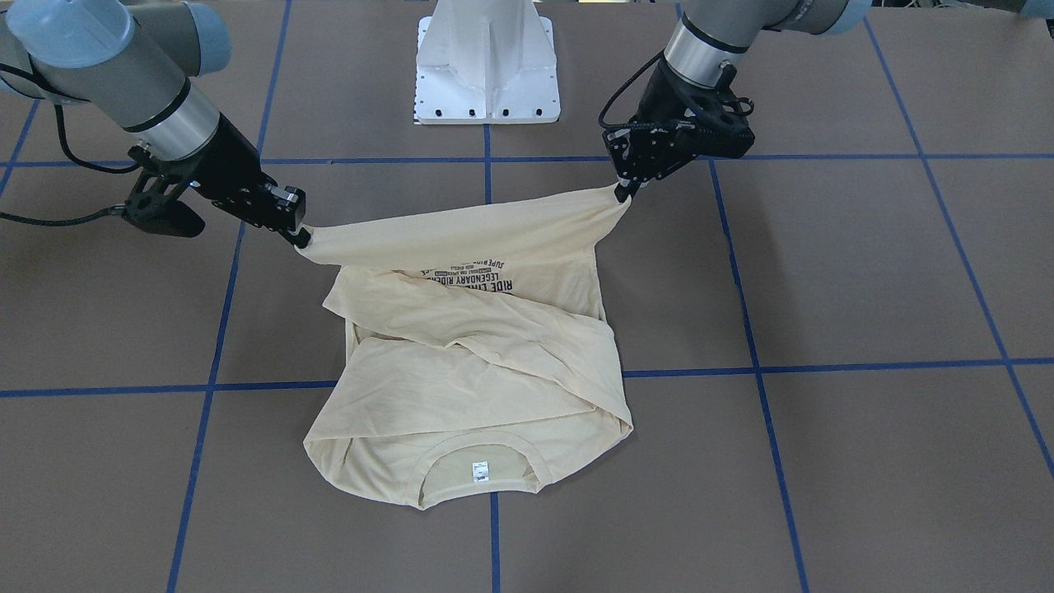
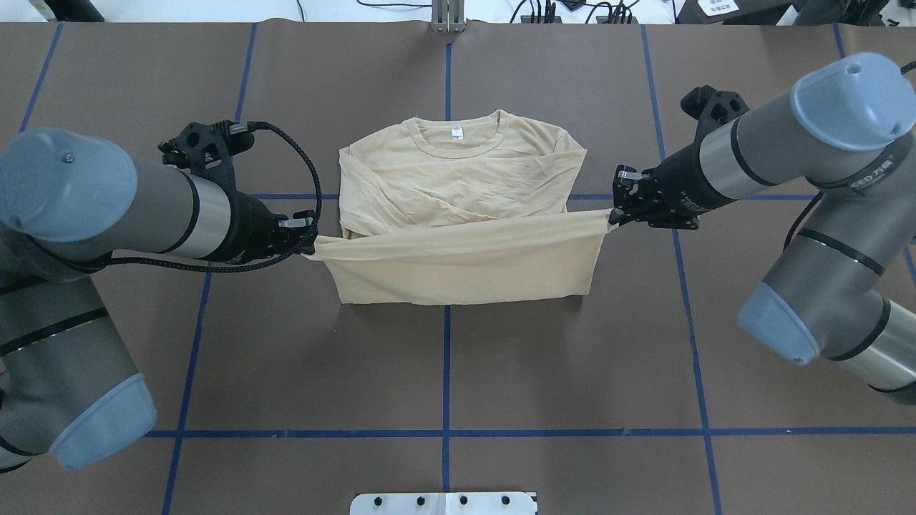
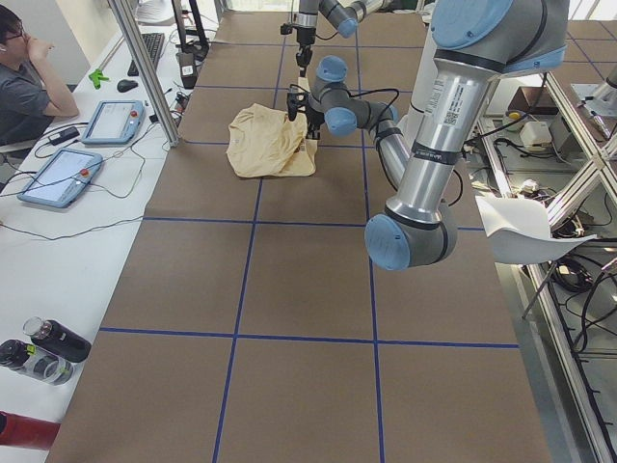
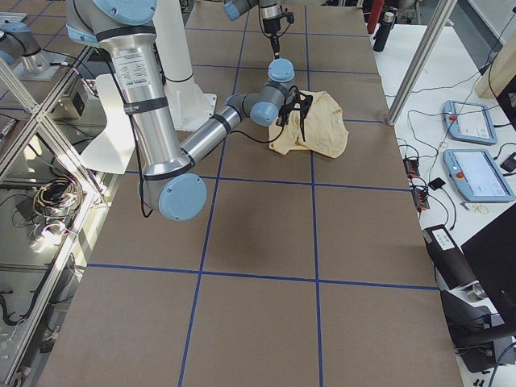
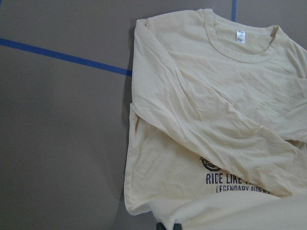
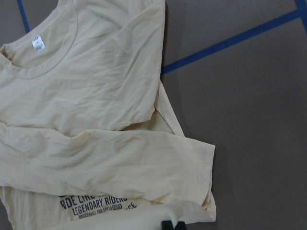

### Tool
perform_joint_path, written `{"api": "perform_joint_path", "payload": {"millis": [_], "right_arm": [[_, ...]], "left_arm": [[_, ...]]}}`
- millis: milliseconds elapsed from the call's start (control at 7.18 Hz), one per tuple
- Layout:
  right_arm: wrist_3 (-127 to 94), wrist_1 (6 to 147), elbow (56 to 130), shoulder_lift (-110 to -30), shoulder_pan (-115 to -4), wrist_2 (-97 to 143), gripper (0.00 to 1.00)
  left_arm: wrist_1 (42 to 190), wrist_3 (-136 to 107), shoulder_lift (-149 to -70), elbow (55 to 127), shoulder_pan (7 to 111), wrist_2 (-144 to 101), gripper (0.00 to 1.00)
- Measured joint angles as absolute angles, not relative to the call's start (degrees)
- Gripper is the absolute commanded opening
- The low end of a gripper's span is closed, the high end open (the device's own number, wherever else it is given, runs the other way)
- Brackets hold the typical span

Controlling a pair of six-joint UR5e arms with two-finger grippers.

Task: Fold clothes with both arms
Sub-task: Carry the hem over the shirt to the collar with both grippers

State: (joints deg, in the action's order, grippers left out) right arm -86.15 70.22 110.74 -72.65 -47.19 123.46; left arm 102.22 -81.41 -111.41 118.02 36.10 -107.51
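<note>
My left fingers point(image 2: 309, 247) are clamped on one hem point(image 2: 458, 232) corner of the shirt point(image 2: 458, 268). My right fingers point(image 2: 613, 217) are clamped on the other corner. The hem is raised and taut, on the shirt's side nearest the base point(image 2: 444, 503). Beyond it, sleeves point(image 1: 494, 329) lie folded across the front. The collar point(image 2: 454, 148) lies on the worktop point(image 2: 444, 372), farthest from the base.

Overhead cam sat above the robot's white base point(image 2: 444, 504), looking forward and steeply down over the table point(image 2: 286, 357). Front cam faced back from the far side, steeply down. Side cams stood well back at each table end. Both wrist cams looked down close on the shirt point(image 5: 216, 120), sharing its neck label point(image 5: 240, 36).
</note>
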Motion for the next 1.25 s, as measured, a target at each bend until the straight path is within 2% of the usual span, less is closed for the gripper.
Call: {"api": "perform_joint_path", "payload": {"millis": [418,975,1253], "right_arm": [[-85.99,70.22,107.8,-69.7,-49.59,123.3,0.0],[-85.86,70.15,101.98,-64.82,-51.07,122.98,0.0],[-85.79,68.78,98.96,-63.41,-51.84,122.96,0.0]], "left_arm": [[105.98,-82.38,-113.34,111.76,37.83,-107.22,0.0],[106.6,-82.17,-114.89,108.08,41.74,-107.06,0.0],[109.78,-82.46,-116.36,103.66,42.07,-107.03,0.0]]}}
